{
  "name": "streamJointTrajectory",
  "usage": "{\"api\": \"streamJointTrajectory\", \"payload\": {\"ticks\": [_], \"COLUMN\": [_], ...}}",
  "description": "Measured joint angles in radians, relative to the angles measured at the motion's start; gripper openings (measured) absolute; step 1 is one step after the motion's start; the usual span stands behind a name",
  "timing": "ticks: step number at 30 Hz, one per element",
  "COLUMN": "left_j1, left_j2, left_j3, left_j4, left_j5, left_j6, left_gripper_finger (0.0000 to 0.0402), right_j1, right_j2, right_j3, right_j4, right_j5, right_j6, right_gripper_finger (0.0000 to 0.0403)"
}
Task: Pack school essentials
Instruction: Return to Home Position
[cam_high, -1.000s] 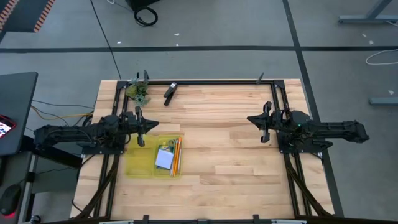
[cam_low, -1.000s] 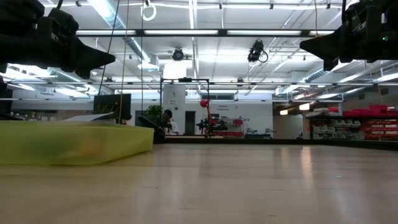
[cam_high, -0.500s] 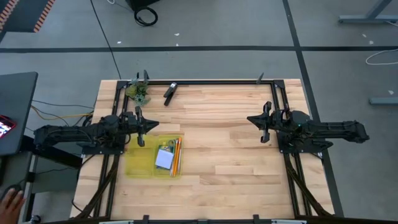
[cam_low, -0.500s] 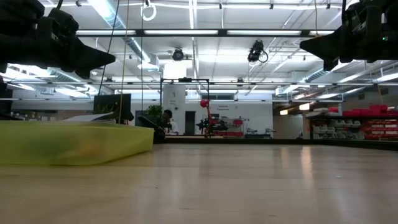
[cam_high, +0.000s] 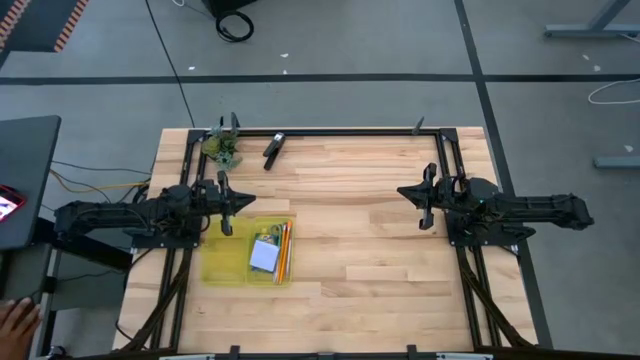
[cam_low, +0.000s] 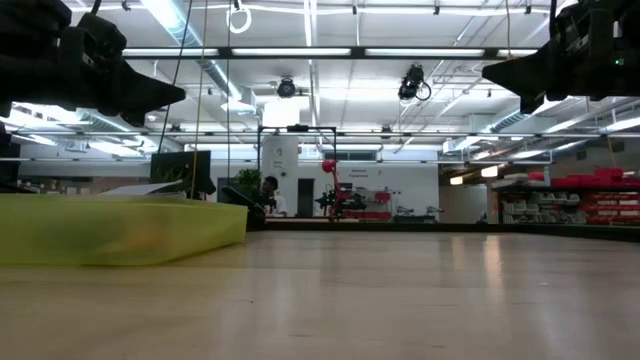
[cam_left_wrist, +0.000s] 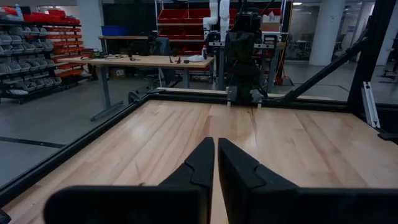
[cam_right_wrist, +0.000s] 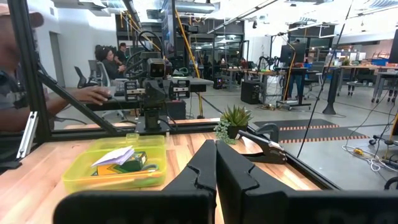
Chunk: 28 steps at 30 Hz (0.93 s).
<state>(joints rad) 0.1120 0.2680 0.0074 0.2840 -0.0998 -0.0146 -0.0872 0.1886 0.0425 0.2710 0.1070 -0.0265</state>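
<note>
A yellow see-through tray (cam_high: 228, 262) sits on the table's left half. In it lie a pale blue notepad (cam_high: 263, 257), orange pencils (cam_high: 284, 250) and green-handled scissors (cam_high: 268, 238); the right wrist view shows the tray (cam_right_wrist: 84, 173) with the notepad (cam_right_wrist: 114, 155) tilted on top. A pen, eraser or crayon box I cannot make out. My left gripper (cam_high: 240, 203) hangs shut above the table at the tray's far edge, its fingers (cam_left_wrist: 216, 149) together. My right gripper (cam_high: 405, 192) hangs shut over the table's right half, far from the tray (cam_right_wrist: 216, 150). Both stay high in the low view (cam_low: 165, 97) (cam_low: 500, 70).
A green leafy clump (cam_high: 222, 150) and a black oblong tool (cam_high: 273, 148) lie near the table's far left corner, seen also past my right gripper as clump (cam_right_wrist: 231, 118) and tool (cam_right_wrist: 268, 147). A black rail (cam_high: 350, 132) frames the table. A person's hand (cam_high: 14, 318) shows off its near left corner.
Both arms have stayed still. A person's hand has come into view on the floor side beyond the table's near left corner.
</note>
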Motion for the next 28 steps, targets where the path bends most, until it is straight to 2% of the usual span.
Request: {"api": "streamJointTrajectory", "payload": {"ticks": [15, 28], "left_j1": [0.000, 0.000], "left_j2": [0.000, 0.000], "left_j3": [0.000, 0.000], "left_j4": [0.000, 0.000], "left_j5": [0.000, 0.000], "left_j6": [0.000, 0.000], "left_gripper_finger": [0.0018, 0.0030], "right_j1": [0.000, 0.000], "right_j2": [0.000, 0.000], "right_j3": [0.000, 0.000], "right_j4": [0.000, 0.000], "right_j5": [0.000, 0.000], "right_j6": [0.000, 0.000], "right_gripper_finger": [0.0010, 0.0010]}}
